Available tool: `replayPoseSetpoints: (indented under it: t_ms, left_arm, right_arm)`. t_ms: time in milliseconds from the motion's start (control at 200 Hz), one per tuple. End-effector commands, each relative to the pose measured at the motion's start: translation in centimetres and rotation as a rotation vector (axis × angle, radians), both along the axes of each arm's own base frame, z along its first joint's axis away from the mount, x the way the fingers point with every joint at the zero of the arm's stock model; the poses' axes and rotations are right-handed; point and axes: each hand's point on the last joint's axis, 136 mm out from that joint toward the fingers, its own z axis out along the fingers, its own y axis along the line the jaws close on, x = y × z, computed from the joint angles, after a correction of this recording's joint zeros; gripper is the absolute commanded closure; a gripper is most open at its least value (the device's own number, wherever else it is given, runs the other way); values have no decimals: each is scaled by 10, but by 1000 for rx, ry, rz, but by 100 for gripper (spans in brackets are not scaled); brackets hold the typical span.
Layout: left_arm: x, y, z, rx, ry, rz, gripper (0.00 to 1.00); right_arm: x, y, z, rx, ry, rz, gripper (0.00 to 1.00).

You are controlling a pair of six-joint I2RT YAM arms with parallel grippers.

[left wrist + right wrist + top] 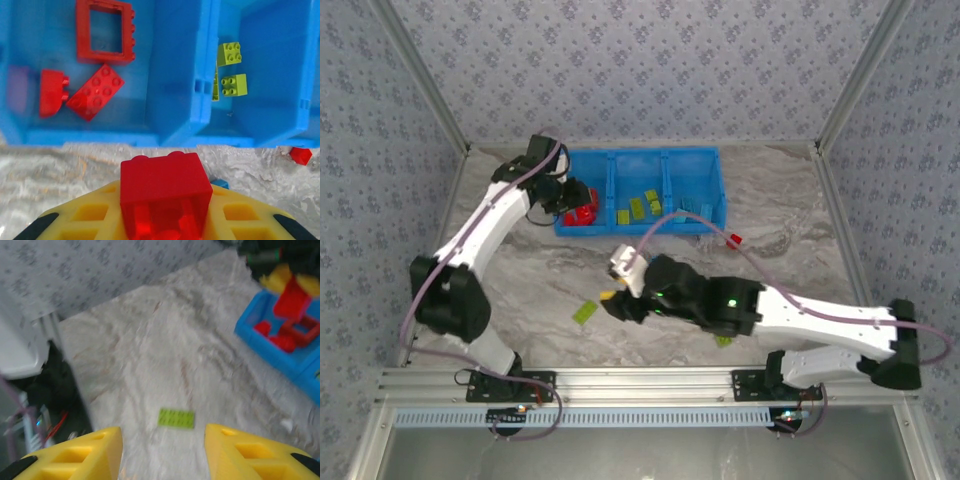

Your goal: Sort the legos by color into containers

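Red brick (pixel 165 192) | clamped in left end effector (pixel 165 227), poised at blue bin (pixel 150 135) by its red compartment, likely for dropping | right end effector (pixel 162 450) spread wide above lime plate (pixel 176 418) on counter (pixel 150 350), likely next pick

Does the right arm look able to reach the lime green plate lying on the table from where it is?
Probably yes. The lime green plate lies on bare table just ahead of the open right fingers, with nothing between them.
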Motion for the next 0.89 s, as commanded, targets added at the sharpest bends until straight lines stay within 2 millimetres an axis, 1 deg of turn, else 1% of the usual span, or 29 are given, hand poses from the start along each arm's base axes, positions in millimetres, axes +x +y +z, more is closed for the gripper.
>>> replayPoseSetpoints:
  t_ms: [0, 55, 90, 110, 145, 215, 255, 310, 370, 495, 595, 749, 889]
  left_arm:
    - [17, -24, -2, -74, -16, -177, 72]
    - [26, -26, -12, -76, 9, -186, 73]
    - [32, -26, -19, -67, 20, -189, 74]
    - [35, -26, -22, -60, 26, -186, 74]
    - [41, -24, -27, -43, 38, -172, 74]
    - [50, -21, -37, -30, 57, -158, 74]
    - [55, -21, -41, -32, 61, -157, 74]
    - [60, -21, -48, -29, 76, -158, 74]
    - [63, -20, -56, -20, 99, -160, 75]
    - [67, -21, -76, -11, 139, -160, 76]
    - [69, -22, -88, -13, 160, -162, 75]
    - [72, -24, -96, -25, 180, -153, 74]
    - [69, -25, -101, -34, 198, -151, 67]
  right_arm:
    - [32, 36, 42, 48, -192, -146, 50]
    - [37, 53, 37, 13, -224, -169, 50]
    - [40, 62, 38, 7, -238, -181, 49]
    - [42, 67, 35, -3, -244, -190, 49]
    - [45, 73, 36, -4, -253, -205, 49]
    - [51, 83, 35, -19, -260, -229, 49]
    - [52, 88, 37, -17, -261, -235, 49]
    - [54, 91, 38, -14, -260, -238, 49]
    - [54, 92, 39, -7, -252, -239, 49]
    - [52, 90, 32, -5, -223, -238, 49]
    - [51, 87, 29, -8, -208, -238, 49]
    - [52, 81, 26, -11, -192, -245, 49]
    - [53, 77, 23, -18, -183, -256, 49]
